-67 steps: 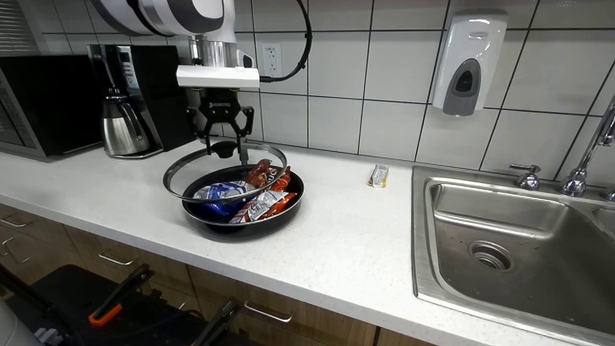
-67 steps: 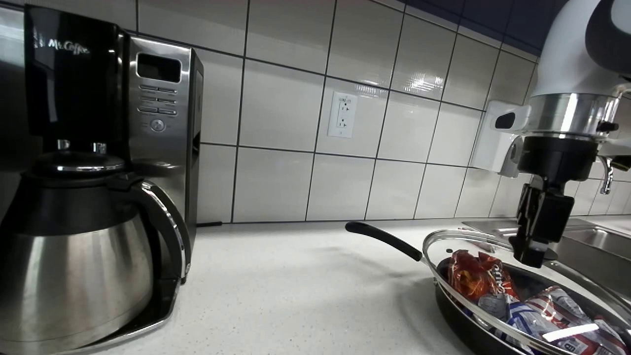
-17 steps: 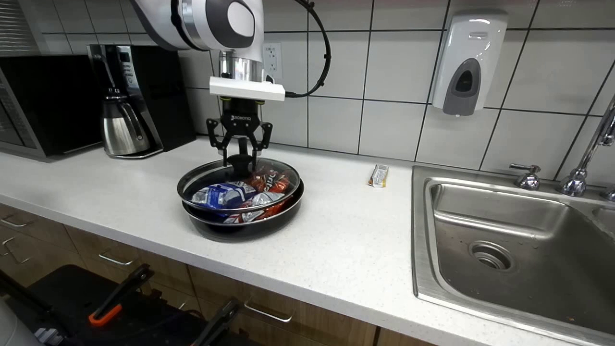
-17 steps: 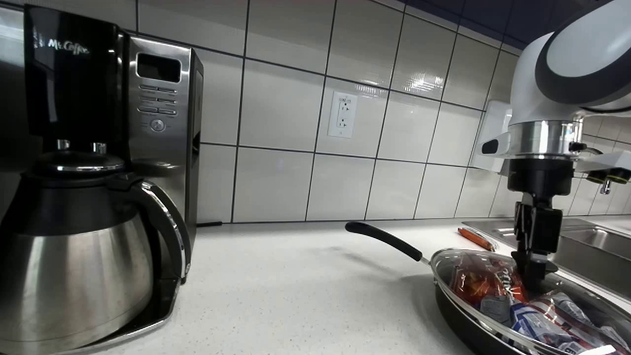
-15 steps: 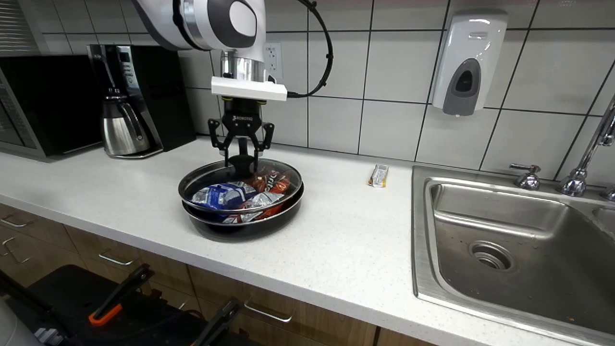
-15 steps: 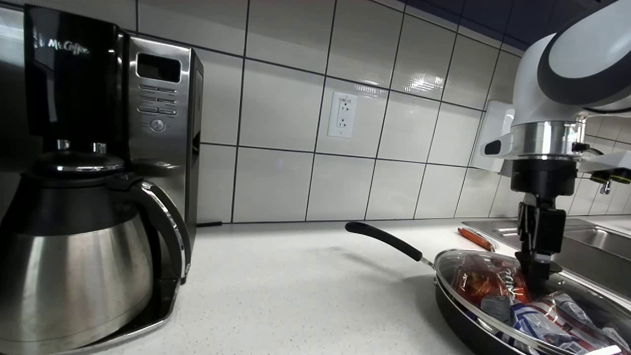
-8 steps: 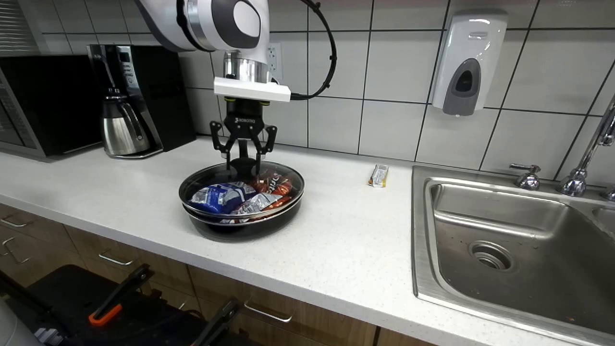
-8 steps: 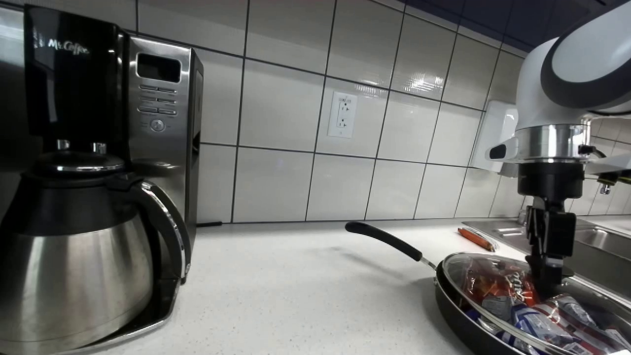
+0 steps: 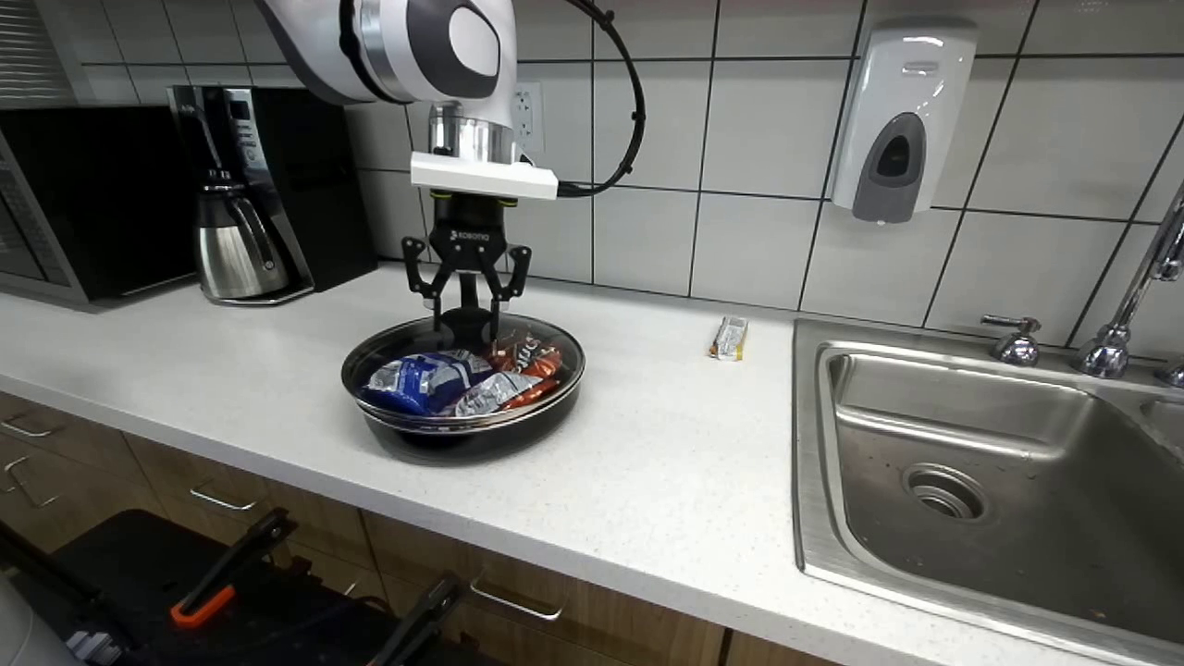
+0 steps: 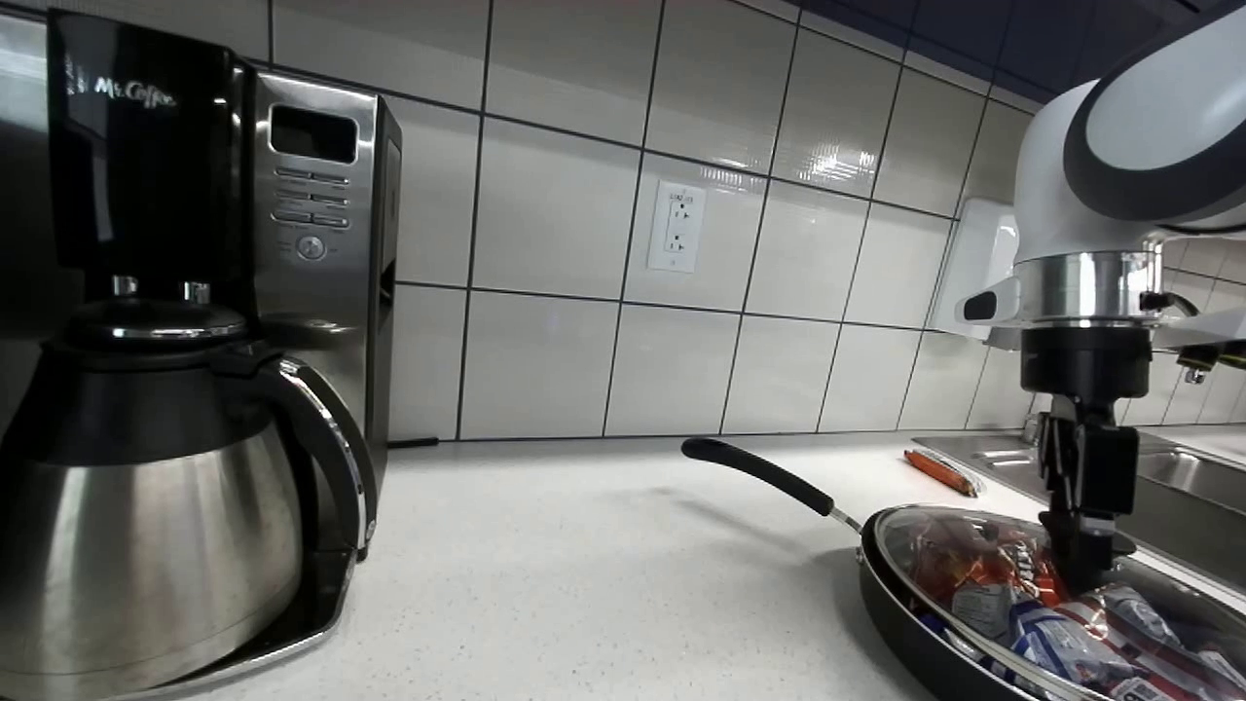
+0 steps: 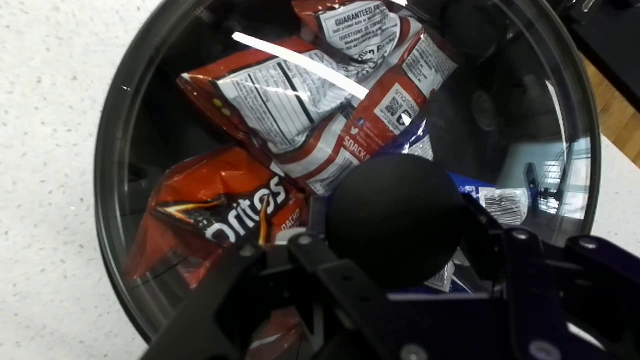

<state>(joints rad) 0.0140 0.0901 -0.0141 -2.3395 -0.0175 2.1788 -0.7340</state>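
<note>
A: Your round clear-glass lid (image 9: 402, 344) is sitting lower and more squarely over the round black frying pan (image 9: 481, 444) than a few seconds ago.

B: And how are you holding it?

A: Your black two-finger gripper (image 9: 466, 319) is standing with its fingers partway apart, clasping the lid's round black knob (image 11: 395, 220), presumably because the smooth glass is offering no other hold.

B: Is it meeting the rim all round?

A: It's lying on or hanging just above; I cannot tell which. Beneath, a shiny blue snack bag (image 9: 421, 384) and a glossy red Doritos bag (image 11: 225, 200) are bunching together, probably because the pan's side is confining them.

B: Farther out?

A: A small orange-and-silver packet (image 9: 729, 339) is lying on the speckled white counter (image 9: 647, 444), near the brushed-steel sink (image 9: 812, 444). A black-and-silver coffee maker (image 10: 316, 204) is standing by the white-tiled wall (image 9: 758, 129).
</note>
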